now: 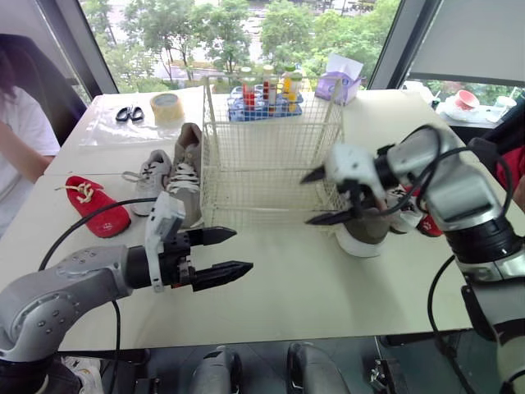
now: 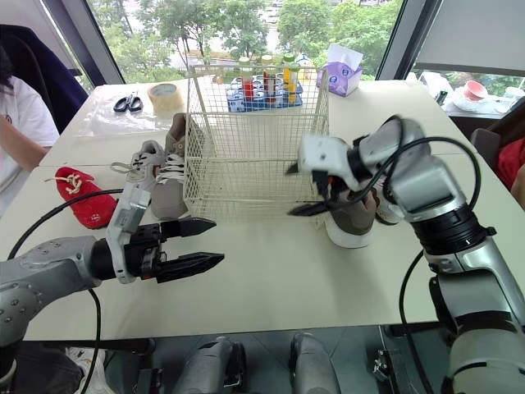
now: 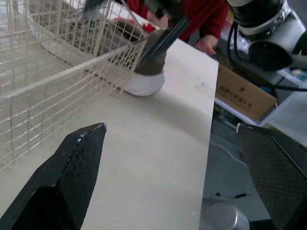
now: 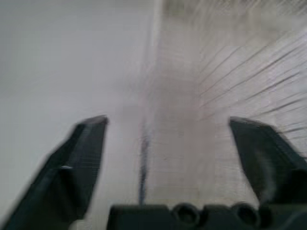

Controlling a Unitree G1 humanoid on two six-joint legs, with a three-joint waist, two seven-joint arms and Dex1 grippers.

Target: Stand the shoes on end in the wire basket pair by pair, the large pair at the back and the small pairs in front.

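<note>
Cream tbl point(image 1: 312, 295) w/ wire basket point(image 1: 271, 156), big window point(image 1: 271, 25) behind.

1. The cream wire basket point(image 1: 271, 156) stands upright at frame centre.
2. A taupe shoe point(image 1: 189, 156) with white laces lies just left of it, with a small grey sneaker point(image 1: 150, 182) alongside.
3. A red slipper point(image 1: 97, 209) lies far left.
4. A second taupe shoe point(image 1: 371, 230), white-soled, sits right of the basket.
</note>
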